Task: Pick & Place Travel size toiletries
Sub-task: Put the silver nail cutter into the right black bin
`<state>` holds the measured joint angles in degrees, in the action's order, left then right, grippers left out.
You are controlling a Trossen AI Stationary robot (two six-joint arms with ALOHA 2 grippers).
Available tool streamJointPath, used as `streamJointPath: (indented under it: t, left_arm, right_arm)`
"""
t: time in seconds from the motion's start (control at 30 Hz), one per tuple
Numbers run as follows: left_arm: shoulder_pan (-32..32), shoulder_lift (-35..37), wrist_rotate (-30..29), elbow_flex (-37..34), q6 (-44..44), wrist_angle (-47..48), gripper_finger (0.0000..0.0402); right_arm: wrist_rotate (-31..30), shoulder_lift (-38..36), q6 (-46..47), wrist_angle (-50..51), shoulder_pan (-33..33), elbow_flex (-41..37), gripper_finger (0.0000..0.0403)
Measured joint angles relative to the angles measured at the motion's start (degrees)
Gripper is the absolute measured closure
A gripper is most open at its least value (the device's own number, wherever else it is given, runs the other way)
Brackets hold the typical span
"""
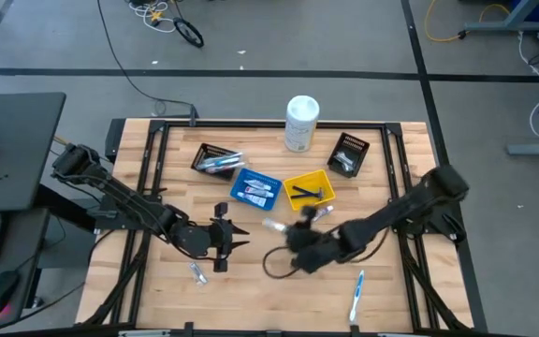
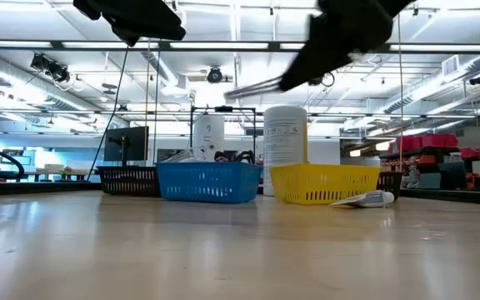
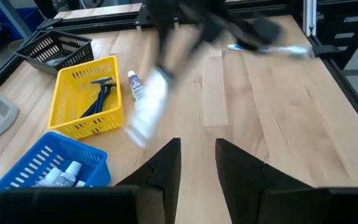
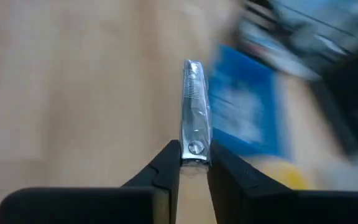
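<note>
While the right gripper (image 4: 194, 163) hangs above the table, its two fingers are pinched on the end of a wrapped nail clipper, which sticks straight out ahead of the fingertips along the gripper's own line. From above, that gripper (image 1: 299, 236) sits just short of the yellow bin (image 1: 324, 178), with the blue bin (image 1: 243, 183) a little further to the left and a black bin of slim items (image 1: 215, 159) beyond that. In the right wrist view the nail clipper's long axis points past the blue bin (image 4: 244, 109), so the carry looks like a forward reach over the bins, and the right arm is plainly the nearer one for it. The left gripper (image 3: 197, 165) waits mid-table with a narrow gap between its fingers and nothing in them. Its camera shows razors (image 3: 98, 99) lying in the yellow bin and a small tube (image 3: 135, 86) on the wood beside it, detail the overhead shot barely gives. The low view alone confirms both arms are well clear of the tabletop. A toothbrush (image 1: 355, 296) lies near the front edge, right of centre.
</note>
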<state>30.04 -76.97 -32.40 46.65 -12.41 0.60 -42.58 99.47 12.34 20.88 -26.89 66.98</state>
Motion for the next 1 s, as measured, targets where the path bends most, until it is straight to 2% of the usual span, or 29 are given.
streamJointPath:
  t: [0.07,0.17,0.3,0.43,0.6,0.87,1.0]
  left_arm:
    - [-0.2,0.0,0.0,0.0,0.3,0.0,0.0294]
    - [-0.8,0.0,0.0,0.0,0.3,-0.1,0.0294]
    - [-2.1,0.0,0.0,0.0,-0.7,-0.1,0.0294]
    - [-3.7,0.0,0.0,0.0,-0.7,-0.1,0.0294]
    - [-5.8,0.0,0.0,0.0,-0.7,-0.1,0.0294]
    - [-10.1,0.0,0.0,0.0,0.1,-0.1,0.0294]
    - [-12.8,0.0,0.3,0.0,1.5,-0.1,0.0294]
  right_arm:
    - [-5.1,-4.3,5.1,9.6,0.7,0.0,0.0337]
    - [-10.8,-10.0,17.8,24.8,2.7,-0.1,0.0337]
    - [-11.3,-16.2,35.6,41.9,7.6,-2.6,0.0333]
    - [-11.2,-20.2,46.0,50.0,14.1,-7.1,0.0332]
    - [-9.4,-22.1,46.7,45.7,21.4,-14.6,0.0332]
    - [-4.8,-22.1,35.4,28.1,31.7,-25.4,0.0331]
    - [-4.6,-22.1,29.2,18.6,36.9,-29.1,0.0331]
